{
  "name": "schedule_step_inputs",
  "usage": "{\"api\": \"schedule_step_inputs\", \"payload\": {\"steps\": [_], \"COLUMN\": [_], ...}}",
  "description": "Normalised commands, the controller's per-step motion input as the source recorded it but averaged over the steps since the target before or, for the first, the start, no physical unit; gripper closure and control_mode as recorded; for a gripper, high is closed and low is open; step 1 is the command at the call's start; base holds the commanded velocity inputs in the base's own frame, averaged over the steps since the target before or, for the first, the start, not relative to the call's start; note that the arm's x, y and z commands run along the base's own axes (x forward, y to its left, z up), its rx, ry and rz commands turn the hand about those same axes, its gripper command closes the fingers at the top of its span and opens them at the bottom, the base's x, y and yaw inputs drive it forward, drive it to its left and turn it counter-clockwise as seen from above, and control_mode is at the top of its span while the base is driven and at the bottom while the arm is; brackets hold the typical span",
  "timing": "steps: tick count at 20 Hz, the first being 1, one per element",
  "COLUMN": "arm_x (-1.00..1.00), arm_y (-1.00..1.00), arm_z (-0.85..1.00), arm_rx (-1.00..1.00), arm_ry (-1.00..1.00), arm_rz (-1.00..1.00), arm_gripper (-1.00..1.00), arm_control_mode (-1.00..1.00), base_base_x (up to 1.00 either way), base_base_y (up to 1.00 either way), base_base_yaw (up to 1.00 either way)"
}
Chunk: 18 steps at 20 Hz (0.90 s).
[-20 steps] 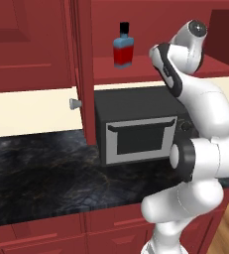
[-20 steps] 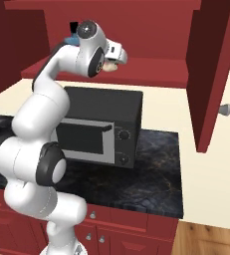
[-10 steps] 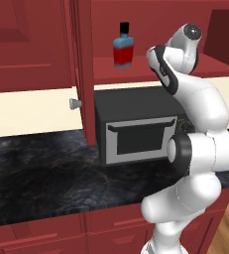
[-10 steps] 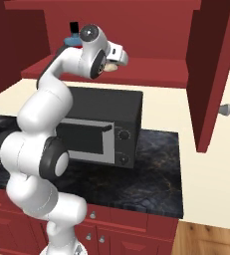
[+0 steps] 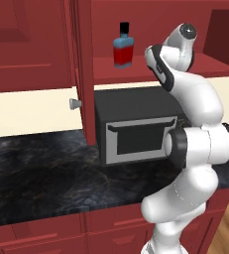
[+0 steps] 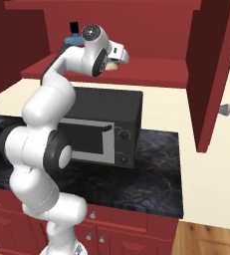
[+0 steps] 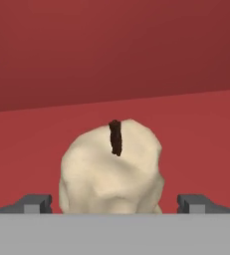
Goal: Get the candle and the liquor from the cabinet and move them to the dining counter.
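In the left base view a red cabinet (image 5: 41, 44) spans the wall, its open door (image 5: 84, 74) seen edge-on with a round silver knob (image 5: 75, 103). Right of the door, the liquor (image 5: 123, 45) stands upright on the red shelf (image 5: 136, 72), blue above its red label and capped in black. Below the shelf a black microwave (image 5: 136, 126) sits on the black marbled counter (image 5: 41, 173). Further right the white arm (image 5: 195, 114) rises and bends in toward the shelf, well to the right of the bottle. From the right base view, the bottle's cap shows just behind the arm's upper joint, and the hand reaches onto the shelf with the cream candle (image 6: 111, 65) peeking out beside it; the other cabinet door (image 6: 213, 74) hangs open at far right. In the hand view the lumpy candle, with its dark wick, sits on the red shelf between the fingertips (image 7: 37, 203) of the gripper (image 7: 114, 204), which stand spread wide on either side, clear of the wax.
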Motion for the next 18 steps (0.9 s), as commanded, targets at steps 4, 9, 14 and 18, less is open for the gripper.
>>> {"api": "schedule_step_inputs", "payload": {"steps": [4, 9, 14, 18], "arm_x": [0.08, 0.0, 0.0, 0.0], "arm_y": [0.0, 0.0, 0.0, 0.0], "arm_z": [0.0, 0.0, 0.0, 0.0], "arm_rx": [0.0, 0.0, 0.0, 0.0], "arm_ry": [0.01, 0.01, 0.0, 0.0], "arm_rz": [0.0, 0.0, 0.0, 0.0], "arm_gripper": [-1.0, -1.0, -1.0, -1.0], "arm_control_mode": [-1.0, -1.0, -1.0, -1.0], "base_base_x": [0.0, 0.0, 0.0, 0.0], "base_base_y": [0.0, 0.0, 0.0, 0.0], "base_base_yaw": [0.0, 0.0, 0.0, 0.0]}}
